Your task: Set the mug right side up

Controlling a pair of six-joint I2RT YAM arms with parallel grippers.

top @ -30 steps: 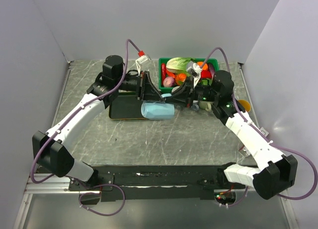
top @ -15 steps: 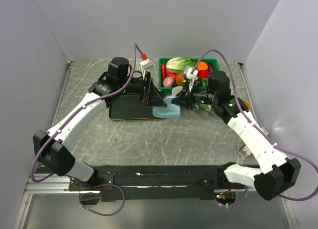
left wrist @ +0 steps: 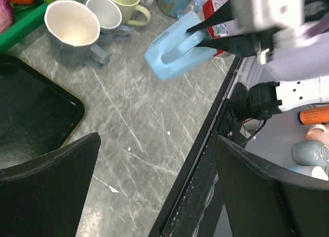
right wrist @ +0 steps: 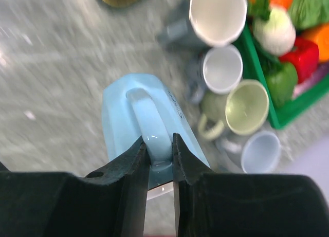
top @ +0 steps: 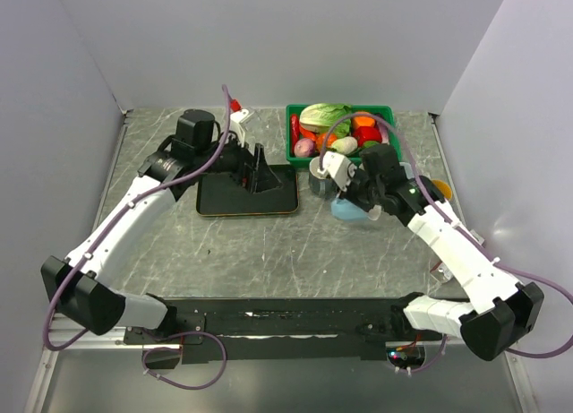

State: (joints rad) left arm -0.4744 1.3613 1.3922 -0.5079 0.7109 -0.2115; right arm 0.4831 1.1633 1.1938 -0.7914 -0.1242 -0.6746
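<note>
The light blue mug (top: 346,209) hangs tilted, on its side, just right of the black tray. My right gripper (right wrist: 159,155) is shut on the mug's handle (right wrist: 148,119), one finger on each side of it. The left wrist view shows the same mug (left wrist: 175,49) with the right gripper's fingers (left wrist: 216,34) on its handle. My left gripper (left wrist: 154,188) is open with nothing between its fingers. It hovers over the tray's right part (top: 255,169), apart from the mug. The mug's opening is hidden.
A black tray (top: 224,200) lies left of centre. A green basket (top: 292,131) of vegetables stands at the back. Several upright mugs cluster in front of it, among them a grey one (right wrist: 216,16), a pale green one (right wrist: 247,107) and a white one (left wrist: 105,13).
My left gripper opened, let go of the mug and drew back left over the tray. My right gripper, shut on the handle, carried the mug to the right.
</note>
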